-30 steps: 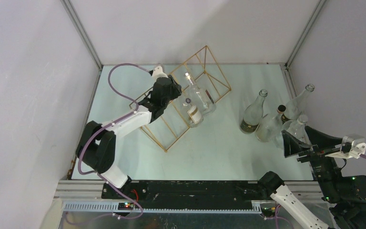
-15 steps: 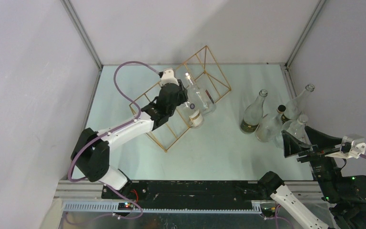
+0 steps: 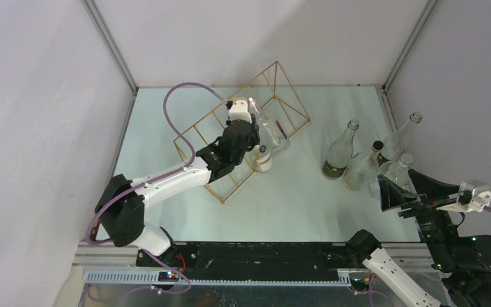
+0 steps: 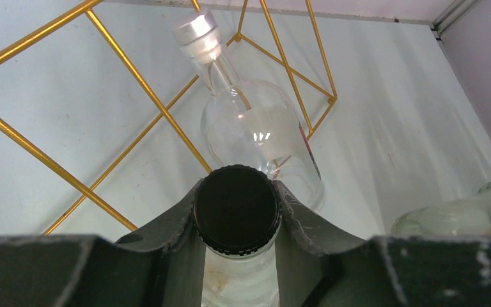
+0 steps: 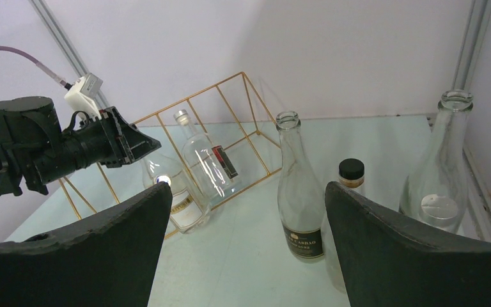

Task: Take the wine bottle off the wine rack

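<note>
- Left arm: it reaches further right than one second ago, and its wrist now hangs over the rack's middle cells.
- Left gripper: it is closed on the neck of the wine bottle. The left wrist view shows both fingers pressed against the black cap. From above, the wrist hides this contact.
- Wine bottle: it is clear glass with a pale label. A second ago it lay sloped in the rack, and now its neck has swung up over its base. It sits at the rack's near right edge. Whether it still rests on the wire cannot be told.
- Wine rack: the gold wire wedge stands far on the table, where it stood before.
- Second clear bottle: it has a silver cap and lies sloped in the rack, just beyond the gripped one. The right wrist view shows its dark label.
- Standing bottles: a cluster stands at the right, well apart from the rack. One member has a black cap.
- Right gripper: its fingers are spread wide and hold nothing. It sits near the cluster, as it did earlier.
</note>
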### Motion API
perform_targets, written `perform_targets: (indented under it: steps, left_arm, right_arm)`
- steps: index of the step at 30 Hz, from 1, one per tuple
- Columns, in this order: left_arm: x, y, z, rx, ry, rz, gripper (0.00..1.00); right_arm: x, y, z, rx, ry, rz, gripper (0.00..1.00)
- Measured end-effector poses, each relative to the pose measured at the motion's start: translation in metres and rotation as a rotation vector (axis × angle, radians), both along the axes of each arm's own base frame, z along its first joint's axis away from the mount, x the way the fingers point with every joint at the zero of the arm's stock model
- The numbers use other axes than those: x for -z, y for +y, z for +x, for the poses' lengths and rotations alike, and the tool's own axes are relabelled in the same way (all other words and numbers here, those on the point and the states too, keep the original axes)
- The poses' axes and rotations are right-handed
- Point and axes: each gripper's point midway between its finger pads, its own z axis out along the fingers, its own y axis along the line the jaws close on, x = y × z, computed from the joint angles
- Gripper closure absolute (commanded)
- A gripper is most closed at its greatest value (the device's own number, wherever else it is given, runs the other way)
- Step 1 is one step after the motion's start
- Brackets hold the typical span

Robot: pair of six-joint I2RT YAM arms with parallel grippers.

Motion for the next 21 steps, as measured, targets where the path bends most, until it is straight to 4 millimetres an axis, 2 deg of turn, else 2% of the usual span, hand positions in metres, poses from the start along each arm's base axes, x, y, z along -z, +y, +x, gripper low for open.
perform_targets:
  steps: [14,21]
  left_arm:
    - [-0.006,-0.035,-0.035,0.108,-0.028,0.128,1.00]
    - [-0.006,-0.051,-0.042,0.145,-0.034,0.186,1.00]
  right_arm:
    - [0.001,0.002,0.002,-0.002,0.009,-0.005,0.08]
    - [0.001,0.003,0.003,-0.003,0.010,-0.006,0.08]
